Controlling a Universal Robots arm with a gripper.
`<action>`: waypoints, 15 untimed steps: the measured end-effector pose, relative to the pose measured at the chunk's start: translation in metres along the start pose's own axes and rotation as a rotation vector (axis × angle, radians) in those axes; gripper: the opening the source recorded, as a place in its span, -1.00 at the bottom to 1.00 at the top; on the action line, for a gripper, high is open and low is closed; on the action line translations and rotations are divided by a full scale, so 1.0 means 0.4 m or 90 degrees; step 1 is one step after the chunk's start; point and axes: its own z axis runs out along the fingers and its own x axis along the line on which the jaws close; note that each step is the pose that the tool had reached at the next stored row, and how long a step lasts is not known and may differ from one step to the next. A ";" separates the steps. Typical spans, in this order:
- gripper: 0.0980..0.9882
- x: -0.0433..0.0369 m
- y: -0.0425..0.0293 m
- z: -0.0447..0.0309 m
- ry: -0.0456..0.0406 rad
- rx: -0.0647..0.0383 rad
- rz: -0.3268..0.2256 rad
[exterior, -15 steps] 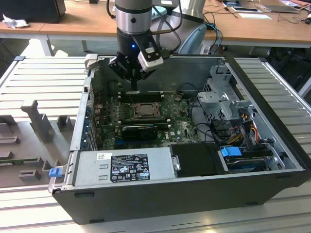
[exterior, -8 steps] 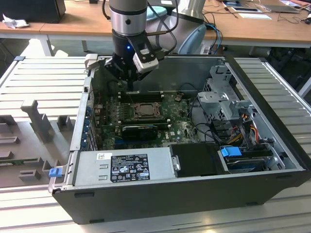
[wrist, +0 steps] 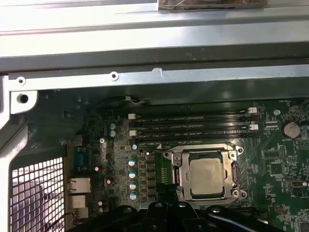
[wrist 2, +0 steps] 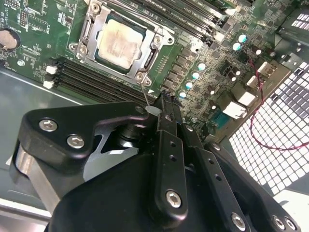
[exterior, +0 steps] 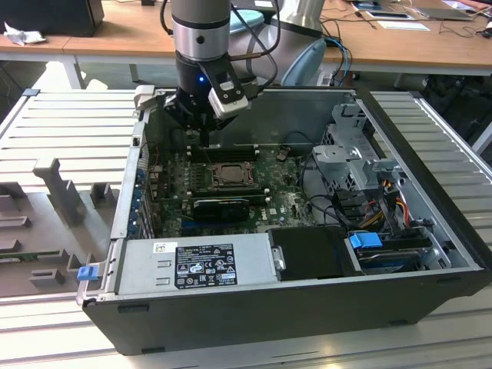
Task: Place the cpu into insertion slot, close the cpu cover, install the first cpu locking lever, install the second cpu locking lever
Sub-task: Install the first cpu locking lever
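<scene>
The cpu [wrist 2: 118, 42] lies flat in its socket on the green motherboard, its pale metal top facing up. The cpu cover [wrist 2: 90, 30] is down around it as a silver frame. Both wrist views show this, with the cpu [wrist: 206, 176] and the cover [wrist: 179, 166]. My gripper [wrist 2: 163, 102] hangs just beside the socket's corner with its black fingers together. A thin locking lever rod [wrist 2: 144, 92] rises from that corner to the fingertips; whether it is pinched I cannot tell. In the exterior view the gripper [exterior: 205, 132] sits above the board behind the cpu [exterior: 228, 176].
The open computer case [exterior: 231, 307] surrounds the board, with a power supply [exterior: 196, 265] in front and drive cages with cables [exterior: 361, 165] on the exterior view's right. Memory slots [wrist: 193, 126] run beside the socket. The case's metal wall [wrist: 154, 72] is close behind.
</scene>
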 end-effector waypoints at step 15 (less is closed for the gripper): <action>-0.98 0.026 -0.002 0.014 -0.0002 0.000 0.000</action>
